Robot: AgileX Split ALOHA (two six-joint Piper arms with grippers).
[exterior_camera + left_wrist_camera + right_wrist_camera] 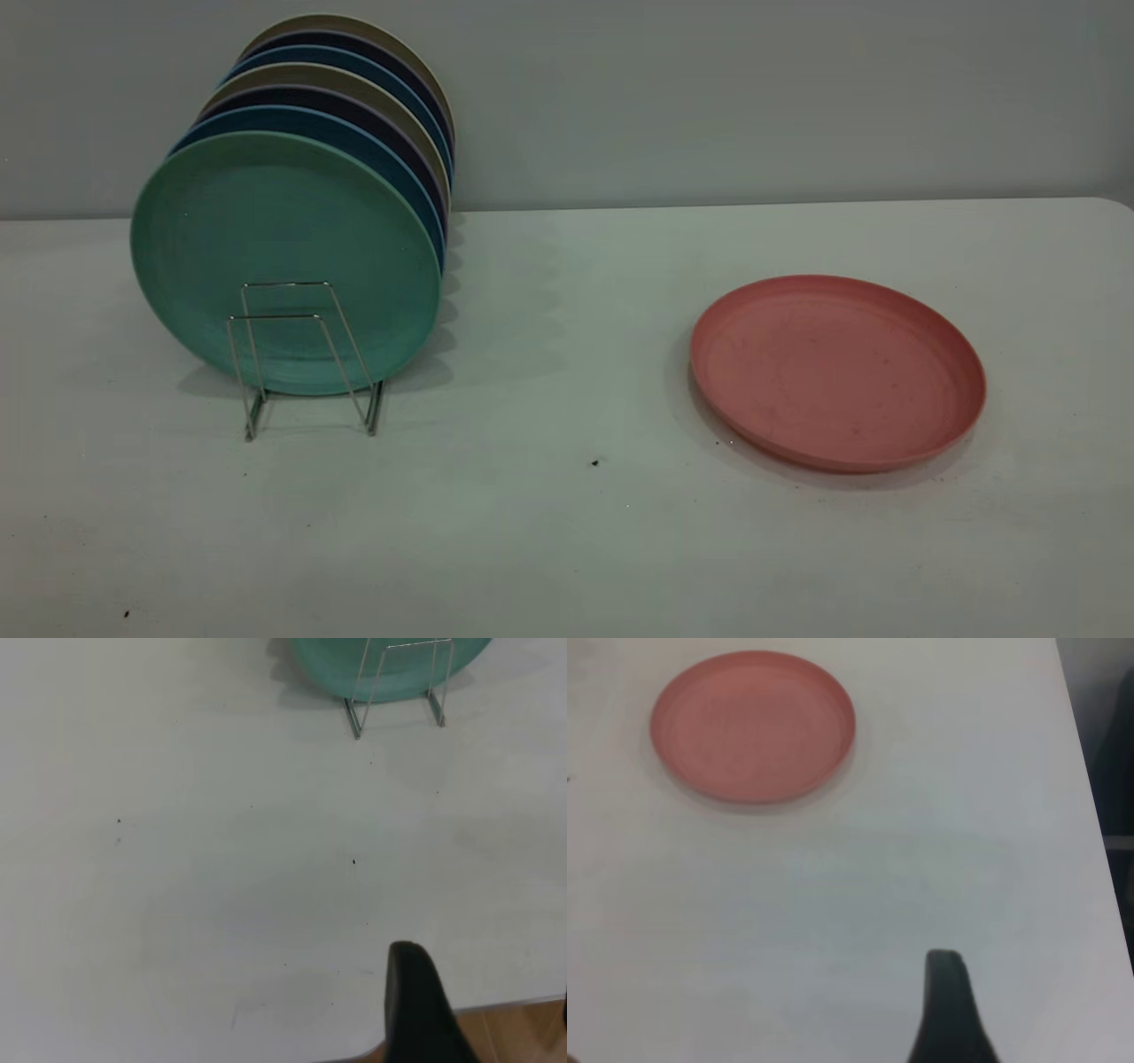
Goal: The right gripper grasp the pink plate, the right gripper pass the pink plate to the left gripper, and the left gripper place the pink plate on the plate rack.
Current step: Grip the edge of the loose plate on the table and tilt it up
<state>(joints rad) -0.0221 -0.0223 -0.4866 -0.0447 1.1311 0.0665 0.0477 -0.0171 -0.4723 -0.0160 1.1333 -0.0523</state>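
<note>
- From outside, neither arm shows. The pink plate (pixel 837 372) lies flat, rim up, on the right of the worktop (pixel 567 532). Well apart on the left, the rack (pixel 306 359) holds a row of upright plates, a green plate (pixel 283 257) nearest, with wire loops free in front of it.
- From the left wrist, the left gripper (pixel 425 1010) hangs over the near edge of the worktop, far short of the rack (pixel 399 682). Only one finger shows, but its fingers are part open.
- From the right wrist, the right gripper (pixel 948 1010) is well short of the plate (pixel 753 725) and holds nothing. Again one finger shows; the gripper is open.
- I'd judge the reach has barely begun: the right gripper should come low at the rim, one finger under its lip, and pinch firmly so the plate doesn't slide away.
</note>
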